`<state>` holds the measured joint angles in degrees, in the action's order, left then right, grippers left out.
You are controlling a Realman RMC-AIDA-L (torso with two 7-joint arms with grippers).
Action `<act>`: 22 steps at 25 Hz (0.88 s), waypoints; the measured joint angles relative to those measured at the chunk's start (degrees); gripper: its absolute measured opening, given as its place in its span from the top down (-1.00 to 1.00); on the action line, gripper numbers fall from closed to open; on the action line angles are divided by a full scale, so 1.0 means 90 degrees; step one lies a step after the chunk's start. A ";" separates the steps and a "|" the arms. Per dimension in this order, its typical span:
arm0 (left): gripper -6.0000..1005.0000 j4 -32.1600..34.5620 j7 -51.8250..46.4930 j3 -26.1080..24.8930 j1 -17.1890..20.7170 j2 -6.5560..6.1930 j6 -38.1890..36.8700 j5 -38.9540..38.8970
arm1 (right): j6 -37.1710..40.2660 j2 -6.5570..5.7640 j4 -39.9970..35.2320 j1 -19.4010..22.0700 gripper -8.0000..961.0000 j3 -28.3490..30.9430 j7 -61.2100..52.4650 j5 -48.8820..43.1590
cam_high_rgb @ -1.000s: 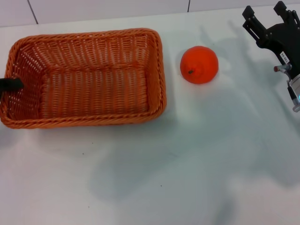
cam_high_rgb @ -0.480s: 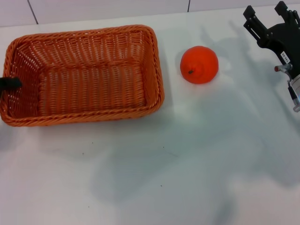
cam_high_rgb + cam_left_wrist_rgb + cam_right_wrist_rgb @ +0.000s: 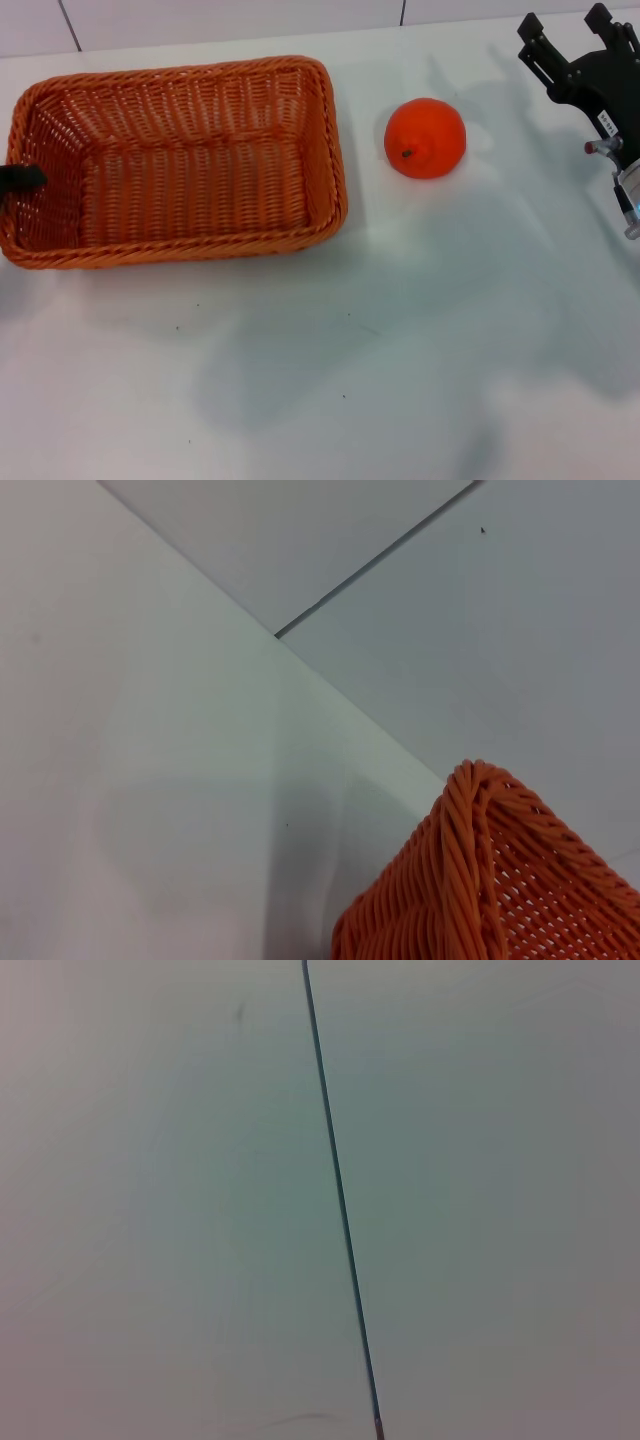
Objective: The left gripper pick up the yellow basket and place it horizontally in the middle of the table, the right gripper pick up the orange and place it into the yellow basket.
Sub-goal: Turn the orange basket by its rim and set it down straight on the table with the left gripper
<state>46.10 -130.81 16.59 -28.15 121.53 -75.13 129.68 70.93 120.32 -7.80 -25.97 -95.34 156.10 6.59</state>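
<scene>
Overhead, right claw [image 3: 570,28] spread, left claw [image 3: 22,177] unclear; wrist shows only basket [image 3: 480,880] corner.

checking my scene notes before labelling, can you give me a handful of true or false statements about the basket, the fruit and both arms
1. The round bright orange fruit lies inside the orange-brown woven wicker basket. False: it sits on the plain white table, apart from the basket, on the basket's right.
2. The basket holds nothing. True.
3. The slim black left gripper is at the basket's left end rim. True.
4. The black two-fingered right gripper is closed on the fruit. False: its fingers are spread open, off to the fruit's right.
5. The basket's long side runs left to right. True.
</scene>
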 joint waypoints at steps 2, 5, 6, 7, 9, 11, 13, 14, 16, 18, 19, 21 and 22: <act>0.66 0.0004 0.0004 0.0001 -0.0004 0.0001 0.0002 0.0006 | 0.0000 0.0000 0.0000 -0.0004 -0.93 -0.0007 0.0000 0.0000; 0.66 0.0008 0.0005 0.0009 -0.0005 -0.0006 -0.0002 0.0013 | 0.0000 0.0000 -0.0007 -0.0006 -0.93 -0.0016 0.0000 0.0000; 0.66 0.0008 0.0007 0.0011 -0.0003 -0.0010 -0.0004 0.0012 | 0.0000 0.0000 -0.0009 -0.0006 -0.93 -0.0019 0.0000 0.0000; 0.66 0.0010 0.0010 0.0012 0.0001 -0.0012 -0.0006 0.0011 | 0.0000 0.0000 -0.0009 -0.0006 -0.93 -0.0021 0.0000 0.0000; 0.66 0.0012 0.0012 0.0016 0.0003 -0.0011 -0.0007 0.0011 | 0.0000 0.0000 -0.0011 -0.0003 -0.93 -0.0027 0.0000 0.0000; 0.66 0.0014 -0.0005 0.0029 0.0001 -0.0007 -0.0004 0.0016 | 0.0000 0.0000 -0.0012 0.0002 -0.93 -0.0034 0.0000 0.0000; 0.57 0.0015 -0.0032 0.0107 -0.0005 -0.0006 -0.0003 0.0019 | 0.0000 0.0000 -0.0012 0.0007 -0.93 -0.0038 0.0000 0.0000; 0.53 0.0015 -0.0032 0.0107 -0.0005 -0.0006 -0.0003 0.0019 | 0.0000 0.0000 -0.0013 0.0010 -0.93 -0.0039 0.0000 0.0000; 0.44 0.0016 -0.0027 0.0157 -0.0009 -0.0006 -0.0002 0.0019 | 0.0005 0.0000 -0.0013 0.0013 -0.93 -0.0040 0.0000 0.0000; 0.35 0.0015 0.0000 0.0175 -0.0009 -0.0002 0.0001 0.0012 | 0.0013 0.0000 -0.0013 0.0014 -0.93 -0.0041 0.0000 0.0000; 0.31 0.0016 0.0018 0.0176 -0.0005 0.0003 0.0003 -0.0010 | 0.0013 0.0000 -0.0012 0.0014 -0.93 -0.0041 0.0000 0.0000; 0.22 0.0017 0.0070 0.0177 0.0005 0.0008 0.0006 -0.0034 | 0.0010 0.0000 -0.0013 0.0016 -0.93 -0.0041 0.0000 0.0000; 0.18 0.0023 0.0100 0.0178 0.0008 0.0011 0.0000 -0.0042 | 0.0006 0.0000 -0.0013 0.0019 -0.93 -0.0041 0.0000 0.0000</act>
<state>46.30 -129.91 18.19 -28.07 121.62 -75.13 129.31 70.98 120.32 -7.91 -25.79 -95.71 156.09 6.59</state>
